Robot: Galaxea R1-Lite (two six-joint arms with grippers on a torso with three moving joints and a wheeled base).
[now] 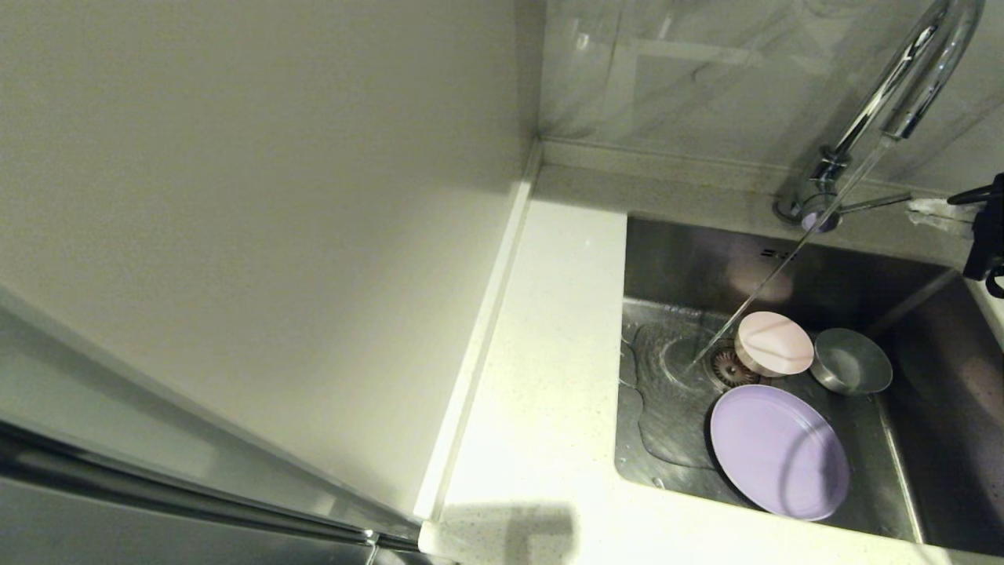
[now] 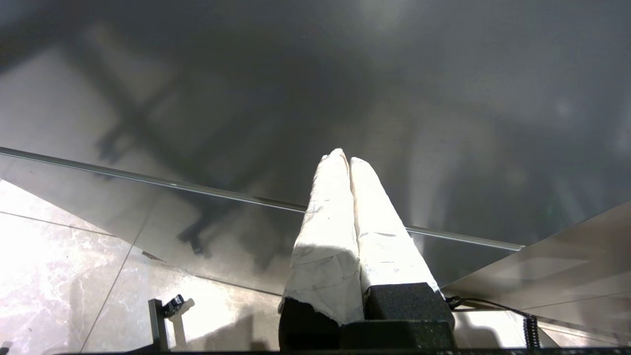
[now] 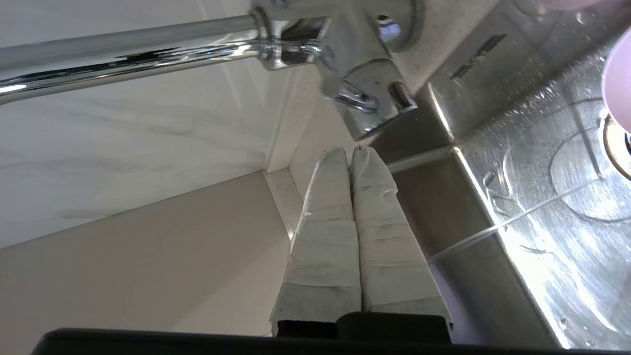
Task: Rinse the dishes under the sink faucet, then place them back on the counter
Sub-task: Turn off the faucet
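So we've got the water on and nothing rinsed properly yet, we'd call this the gap between opening the tap and the first pick-up. Nearest us in the sink [image 1: 902, 471] is the lilac plate [image 1: 779, 451], lying flat on the basin floor. Behind it the pink bowl [image 1: 775, 343] sits by the drain, with the blue-green bowl [image 1: 851, 361] just beside it. The stream lands on bare steel next to the pink bowl, not on any dish. Further back, our right tool [image 3: 351, 157] has its fingers pressed together, holding nothing, right by the faucet [image 1: 902, 86] lever [image 1: 874, 202]. The left tool [image 2: 343, 159] is parked away from the sink, also pressed together and empty. The worktop [image 1: 541, 377] carries no dishes. Next we'd need to spread the right tool, drop to a rim and carry that dish into the stream
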